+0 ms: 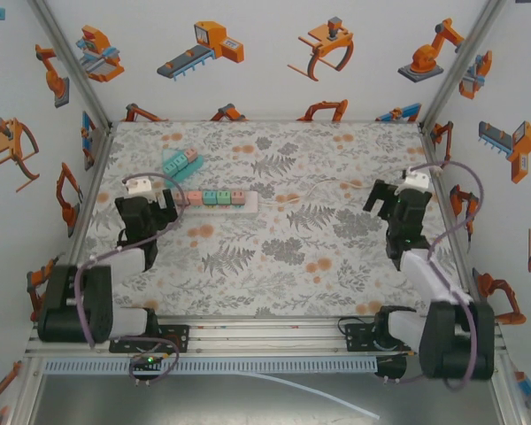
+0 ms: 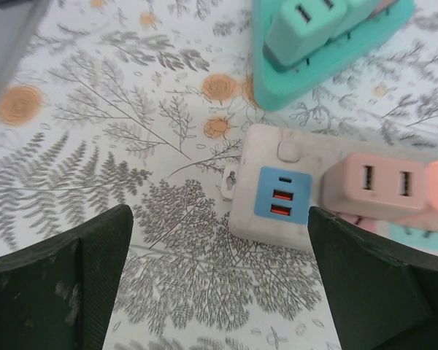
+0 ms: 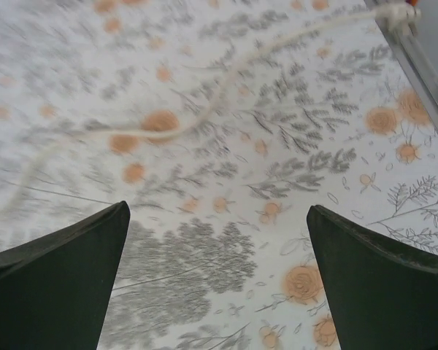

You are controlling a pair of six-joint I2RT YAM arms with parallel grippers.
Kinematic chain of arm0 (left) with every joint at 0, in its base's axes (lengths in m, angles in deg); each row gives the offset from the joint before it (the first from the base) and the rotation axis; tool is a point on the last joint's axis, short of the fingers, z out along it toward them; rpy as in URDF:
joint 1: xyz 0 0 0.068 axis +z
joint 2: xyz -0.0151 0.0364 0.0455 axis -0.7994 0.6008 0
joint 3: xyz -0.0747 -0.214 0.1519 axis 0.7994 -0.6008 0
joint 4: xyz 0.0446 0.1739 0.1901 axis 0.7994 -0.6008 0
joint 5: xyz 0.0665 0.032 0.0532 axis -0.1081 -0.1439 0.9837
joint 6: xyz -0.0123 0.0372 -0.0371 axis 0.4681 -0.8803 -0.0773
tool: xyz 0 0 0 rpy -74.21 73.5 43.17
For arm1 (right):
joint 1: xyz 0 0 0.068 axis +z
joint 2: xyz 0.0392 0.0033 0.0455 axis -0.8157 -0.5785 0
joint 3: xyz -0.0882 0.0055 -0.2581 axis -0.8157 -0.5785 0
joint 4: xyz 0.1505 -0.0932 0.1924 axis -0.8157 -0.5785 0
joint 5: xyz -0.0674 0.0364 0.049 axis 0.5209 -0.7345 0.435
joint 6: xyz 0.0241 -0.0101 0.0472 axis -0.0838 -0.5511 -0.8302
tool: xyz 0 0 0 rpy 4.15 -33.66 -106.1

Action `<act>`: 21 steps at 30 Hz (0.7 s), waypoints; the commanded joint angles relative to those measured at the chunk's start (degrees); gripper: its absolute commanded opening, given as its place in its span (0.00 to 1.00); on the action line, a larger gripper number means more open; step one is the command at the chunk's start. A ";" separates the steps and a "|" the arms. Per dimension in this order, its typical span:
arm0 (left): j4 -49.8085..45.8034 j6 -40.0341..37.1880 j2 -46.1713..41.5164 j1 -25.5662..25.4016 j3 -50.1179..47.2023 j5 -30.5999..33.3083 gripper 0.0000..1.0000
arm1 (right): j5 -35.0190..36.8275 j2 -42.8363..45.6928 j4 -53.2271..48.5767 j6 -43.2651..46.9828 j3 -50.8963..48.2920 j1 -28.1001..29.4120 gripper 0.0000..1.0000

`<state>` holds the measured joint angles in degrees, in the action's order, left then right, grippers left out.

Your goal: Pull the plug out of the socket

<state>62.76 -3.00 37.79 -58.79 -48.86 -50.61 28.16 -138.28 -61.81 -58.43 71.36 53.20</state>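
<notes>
Overhead and wrist views of my two arms over a grey-and-orange floral-patterned counter (image 1: 274, 266).

The long white plastic power strip (image 1: 219, 200) lies on the left half of the counter. Its long axis runs left to right, and a row of small coloured plugs stands in its sockets. A thin white cable (image 3: 204, 117) trails from it towards the right wall. A second, teal plastic power strip (image 1: 179, 164) lies just beyond it, angled and carrying its own plugs.

My left gripper (image 1: 170, 211) hovers just beside the white strip's left end, jaws spread wide and holding nothing. In the left wrist view, the strip's end with a blue port panel (image 2: 281, 204) sits between my fingers (image 2: 58, 284) and slightly ahead. The boxy pale pink plug (image 2: 376, 186) is next along the strip, off to the right of the gap.

My right gripper (image 1: 378, 202) is well apart on the right side, jaws also wide and empty, over bare counter and cable.

The left arm is clearly nearer. I judge the coming move is a short shift along the strip's axis to centre the pink plug between the jaws.
</notes>
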 commanded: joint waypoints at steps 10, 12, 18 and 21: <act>-46.86 31.72 -23.82 -2.02 17.70 -14.28 0.97 | -12.30 -5.31 -44.24 -11.45 33.03 26.16 0.98; -50.47 31.86 -20.04 -2.10 21.49 -21.40 0.97 | -12.46 -12.97 -47.76 -11.44 39.34 31.25 0.98; -56.52 24.34 -7.11 -1.48 28.13 -17.16 0.98 | -5.10 -35.50 -53.26 -13.57 55.29 41.40 0.99; -54.13 24.41 -0.65 2.25 29.29 -16.78 0.99 | -6.47 -41.46 -47.83 -15.47 57.31 41.36 0.99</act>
<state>11.35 22.55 33.72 -59.08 -21.41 -67.48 19.60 -177.21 -108.81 -71.15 126.04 95.28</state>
